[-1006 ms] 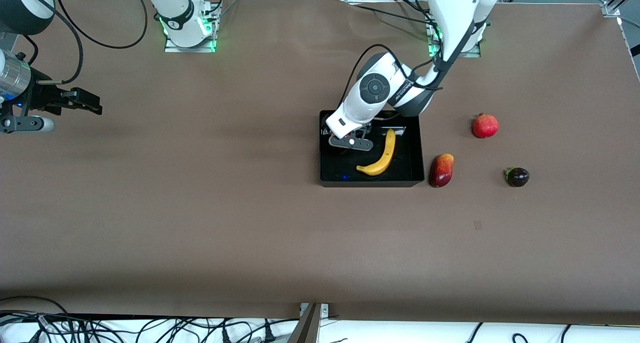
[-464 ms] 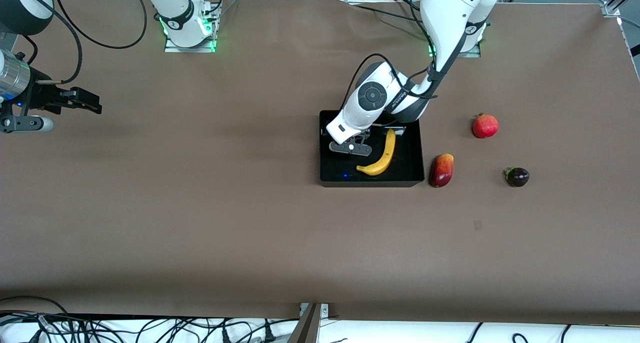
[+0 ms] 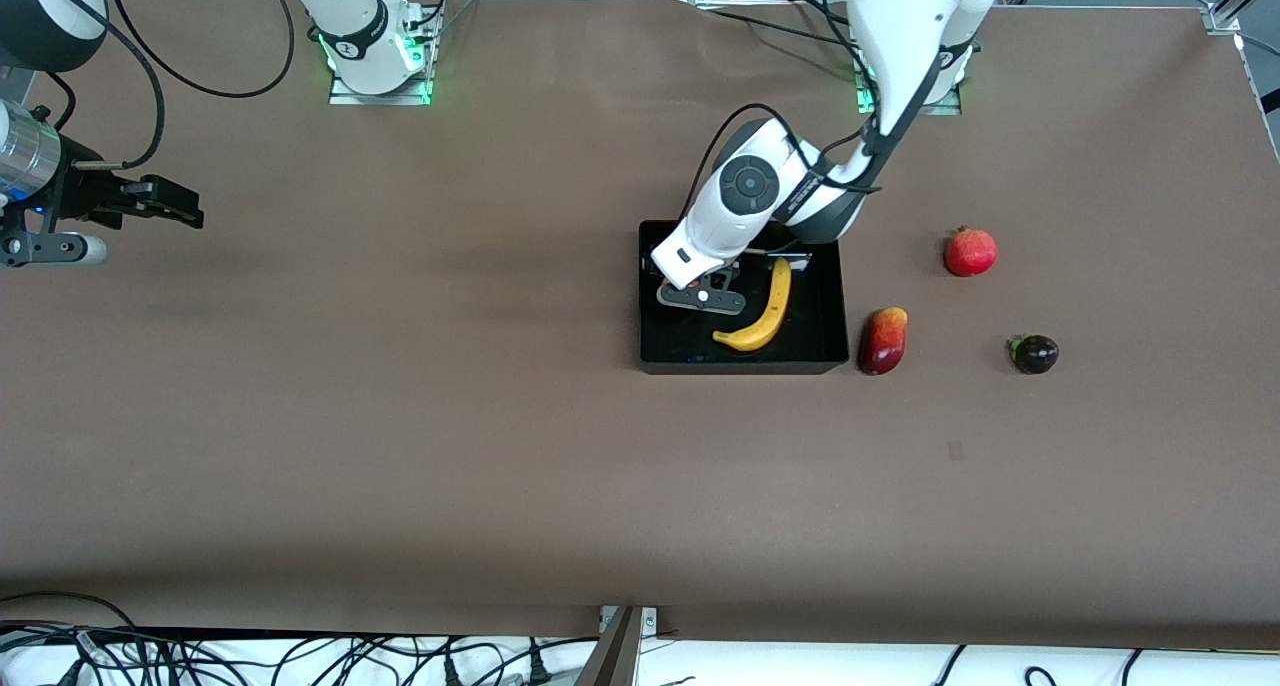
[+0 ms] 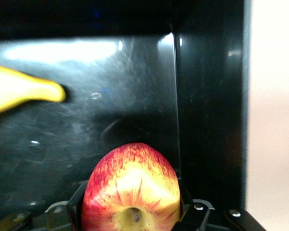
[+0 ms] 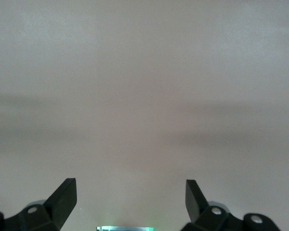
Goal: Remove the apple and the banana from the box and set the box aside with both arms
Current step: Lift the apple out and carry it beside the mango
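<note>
Black box bears no readable writing or label.

Robotics lab: brown-covered tabletop, two bolted arm bases with green status lights, aluminium framing, loose black cables along the edge.
</note>
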### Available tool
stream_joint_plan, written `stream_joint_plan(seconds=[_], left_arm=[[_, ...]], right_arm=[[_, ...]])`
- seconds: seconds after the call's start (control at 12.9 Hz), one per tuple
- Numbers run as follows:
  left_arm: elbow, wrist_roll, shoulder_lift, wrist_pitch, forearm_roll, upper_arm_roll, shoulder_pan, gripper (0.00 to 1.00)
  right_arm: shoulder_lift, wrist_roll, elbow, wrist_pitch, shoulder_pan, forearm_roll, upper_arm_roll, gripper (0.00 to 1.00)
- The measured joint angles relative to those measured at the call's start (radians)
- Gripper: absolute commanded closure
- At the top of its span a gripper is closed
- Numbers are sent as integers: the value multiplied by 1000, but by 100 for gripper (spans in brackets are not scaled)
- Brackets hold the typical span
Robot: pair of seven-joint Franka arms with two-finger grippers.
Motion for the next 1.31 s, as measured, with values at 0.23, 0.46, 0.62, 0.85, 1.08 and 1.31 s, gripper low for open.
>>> stream_joint_plan(seconds=[0.23,0.46,0.62,0.85,1.08,1.31], left_arm=[[6,95,-134,-168,1,5,93,100],[1,289,-265,-359,1,6,249,100],[-37,460,-319,-425,1,9,361,100],[-149,683,-332,-411,7,24,505,100],[-282,783,-324,-268,95,56,560,100],[-370,818,-283,-133,125,79,577,100]], right_arm=[[0,0,0,2,0,0,0,0],[0,0,0,2,0,0,0,0],[0,0,0,2,0,0,0,0],[0,0,0,2,0,0,0,0],[0,0,0,2,0,0,0,0],[0,0,0,2,0,0,0,0]])
